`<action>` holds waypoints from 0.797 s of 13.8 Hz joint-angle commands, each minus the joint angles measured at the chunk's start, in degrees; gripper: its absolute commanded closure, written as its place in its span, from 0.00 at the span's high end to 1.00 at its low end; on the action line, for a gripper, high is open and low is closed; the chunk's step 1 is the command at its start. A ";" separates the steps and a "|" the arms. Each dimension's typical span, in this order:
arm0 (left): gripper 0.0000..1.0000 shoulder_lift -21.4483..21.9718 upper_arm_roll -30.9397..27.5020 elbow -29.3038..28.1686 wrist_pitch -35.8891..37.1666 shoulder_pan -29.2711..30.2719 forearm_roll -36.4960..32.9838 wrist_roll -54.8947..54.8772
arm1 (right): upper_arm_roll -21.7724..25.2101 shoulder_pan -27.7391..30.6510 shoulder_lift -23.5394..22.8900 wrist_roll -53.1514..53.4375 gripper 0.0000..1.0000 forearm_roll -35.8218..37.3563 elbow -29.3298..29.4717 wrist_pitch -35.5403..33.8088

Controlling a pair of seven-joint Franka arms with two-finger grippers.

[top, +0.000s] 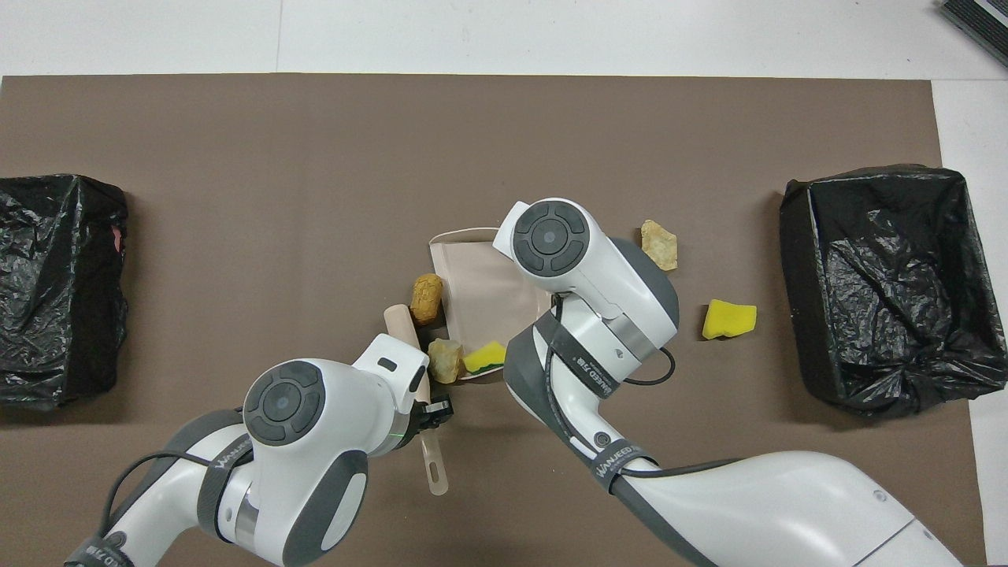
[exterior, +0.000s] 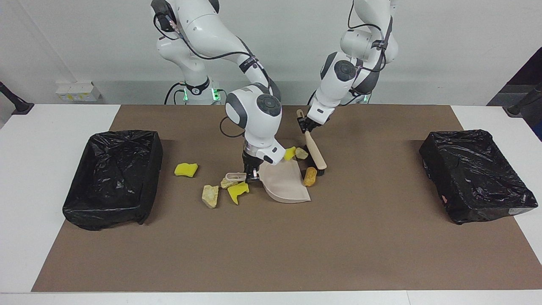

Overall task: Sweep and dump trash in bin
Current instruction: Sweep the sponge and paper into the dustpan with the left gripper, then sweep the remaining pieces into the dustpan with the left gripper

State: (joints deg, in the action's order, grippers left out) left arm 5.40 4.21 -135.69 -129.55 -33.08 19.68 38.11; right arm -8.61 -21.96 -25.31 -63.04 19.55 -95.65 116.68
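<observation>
I have the pan (exterior: 286,183) by its handle in my right gripper (exterior: 252,173), clamped tight, its front edge down on the mat (exterior: 271,250). My left gripper (exterior: 305,125) is squeezed on the brush (exterior: 315,153) handle, and the bristles touch an orange chunk (exterior: 311,176) at the pan's edge. A yellow chunk (top: 485,357) and a beige chunk (top: 445,360) sit at the pan's rim. Four more chunks (exterior: 210,195) lie toward the right arm's bin (exterior: 114,178). The mat farther from the robots is wide open.
</observation>
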 commanded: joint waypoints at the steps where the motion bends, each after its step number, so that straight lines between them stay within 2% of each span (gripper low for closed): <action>1: 0.00 -3.11 -0.78 4.82 -0.09 -1.63 1.67 -1.19 | -0.44 0.42 1.05 -1.48 0.00 1.54 -2.00 -0.58; 4: 0.00 -2.68 -0.96 5.44 1.49 -1.37 1.76 -3.82 | -0.44 0.42 1.05 -1.39 0.00 1.54 -2.00 -0.40; 5: 0.00 -2.24 -1.13 6.66 3.76 -1.11 1.68 -3.83 | -0.44 0.42 1.05 -1.39 0.00 1.54 -2.00 -0.40; 7: 0.00 -2.06 -1.48 11.30 14.19 0.20 -0.07 -5.75 | -0.44 0.42 1.05 -1.21 0.00 1.46 -2.00 -0.31; 11: 0.00 -1.36 -1.48 12.56 17.84 4.07 -3.68 -13.92 | -0.44 0.42 1.05 -1.04 0.00 1.37 -2.00 -0.23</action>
State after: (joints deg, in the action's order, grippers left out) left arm 3.50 2.58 -123.53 -113.67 -31.23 17.93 27.23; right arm -8.61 -21.96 -25.28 -63.04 19.56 -95.71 116.69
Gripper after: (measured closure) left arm 0.744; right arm 0.687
